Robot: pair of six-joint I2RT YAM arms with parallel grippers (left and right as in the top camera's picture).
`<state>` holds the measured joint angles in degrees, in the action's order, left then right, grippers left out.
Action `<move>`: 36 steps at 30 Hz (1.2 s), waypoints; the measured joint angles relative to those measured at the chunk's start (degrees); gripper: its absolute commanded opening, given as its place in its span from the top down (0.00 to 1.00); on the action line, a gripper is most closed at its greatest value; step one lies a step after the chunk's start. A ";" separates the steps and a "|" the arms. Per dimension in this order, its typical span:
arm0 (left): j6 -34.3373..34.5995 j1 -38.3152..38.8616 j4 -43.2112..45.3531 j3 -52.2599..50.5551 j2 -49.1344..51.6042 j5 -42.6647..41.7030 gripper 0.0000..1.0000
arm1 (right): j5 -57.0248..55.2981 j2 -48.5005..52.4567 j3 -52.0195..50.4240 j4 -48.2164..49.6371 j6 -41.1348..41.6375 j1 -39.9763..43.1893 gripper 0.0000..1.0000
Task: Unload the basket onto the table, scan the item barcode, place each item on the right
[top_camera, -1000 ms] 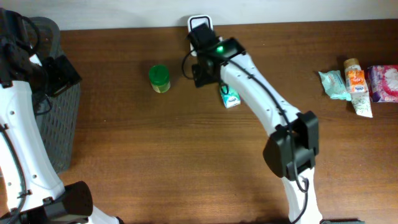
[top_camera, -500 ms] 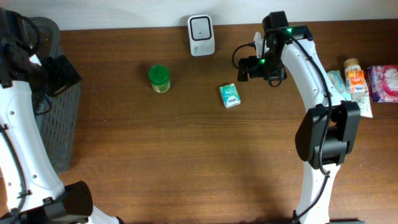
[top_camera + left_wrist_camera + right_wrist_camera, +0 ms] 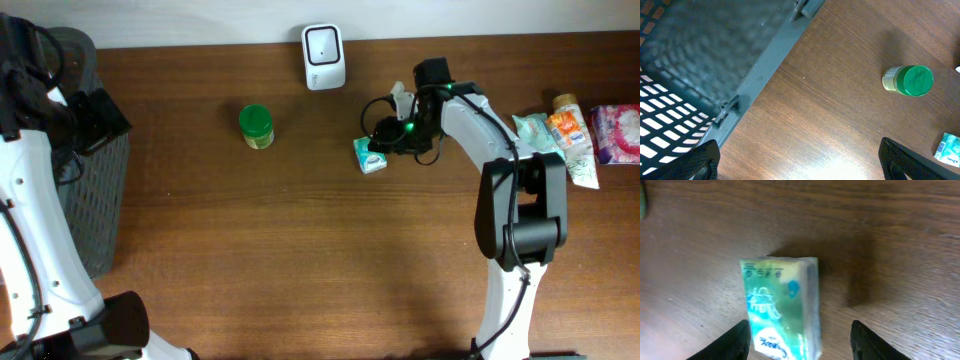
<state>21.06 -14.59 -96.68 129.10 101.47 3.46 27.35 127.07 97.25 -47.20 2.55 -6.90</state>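
Observation:
The item, a small green and white tissue pack, lies flat on the wooden table. My right gripper hangs right over it. In the right wrist view the pack lies between the two black fingers, near the left one and apart from the right one. That gripper is open around the pack without gripping it. The white barcode scanner stands at the table's back edge. Far to the left, by the basket, my left gripper is wide open over bare wood.
A green-lidded jar stands left of the pack, also in the left wrist view. A grey mesh basket fills the left edge. Several packaged goods lie at the far right.
My right arm left the scanner, swung right, then came back down over the tissue pack, and its jaws have narrowed. The left arm has not moved.

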 measured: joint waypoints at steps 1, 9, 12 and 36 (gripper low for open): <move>0.00 0.00 0.02 0.00 0.00 0.00 0.01 | 0.55 0.00 0.00 0.33 0.00 0.00 0.43; 0.00 0.00 0.00 0.00 0.00 0.00 0.01 | 3.08 3.10 0.00 0.70 -0.04 0.00 0.85; 0.00 0.00 0.02 0.00 0.00 -0.02 0.01 | 5.22 3.39 0.00 0.61 -0.11 0.00 0.96; 0.00 0.00 0.00 0.00 0.00 -0.02 0.01 | 59.60 3.50 0.00 -5.29 -2.54 5.09 0.96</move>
<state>21.06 -14.59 -96.68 129.10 101.47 3.44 86.96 130.56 97.25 -52.49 0.01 -1.80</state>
